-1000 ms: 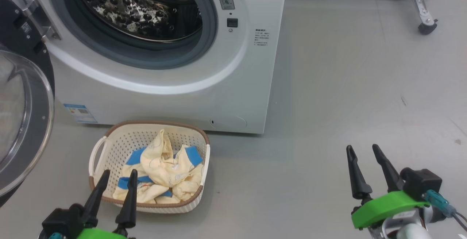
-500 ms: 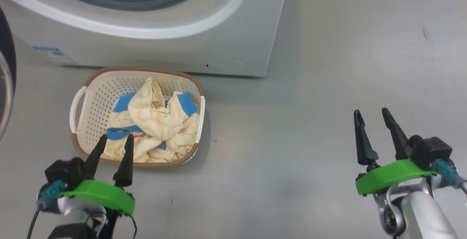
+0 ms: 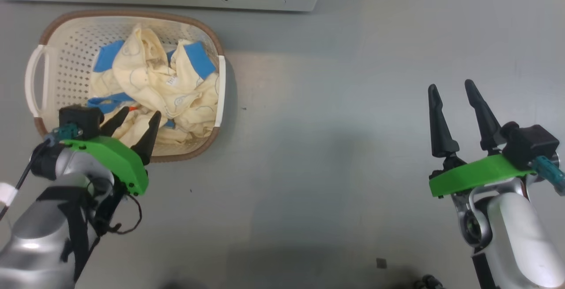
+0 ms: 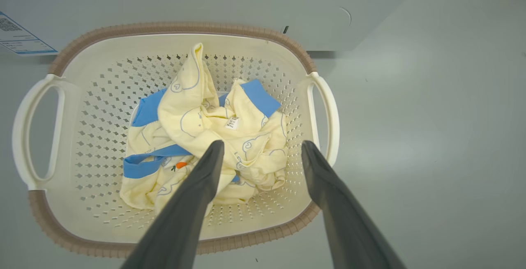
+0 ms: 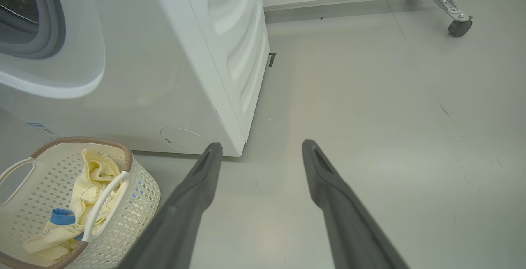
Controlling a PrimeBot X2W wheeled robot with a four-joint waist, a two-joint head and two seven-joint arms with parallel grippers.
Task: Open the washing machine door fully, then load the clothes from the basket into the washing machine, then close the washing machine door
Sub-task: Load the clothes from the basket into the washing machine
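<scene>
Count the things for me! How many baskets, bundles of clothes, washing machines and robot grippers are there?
basket: 1
clothes, one bundle lying in the basket: 1
washing machine: 1
grippers: 2, the left gripper and the right gripper, both open
Total: 5

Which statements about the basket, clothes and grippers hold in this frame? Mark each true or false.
1. The clothes lie inside the basket. True.
2. The left gripper is shut on the fabric. False: it is open over the clothes, gripping nothing.
3. The right gripper is open above the floor, apart from the basket. True.
4. The basket stands on a table. False: it stands on the floor, in front of the washing machine.
</scene>
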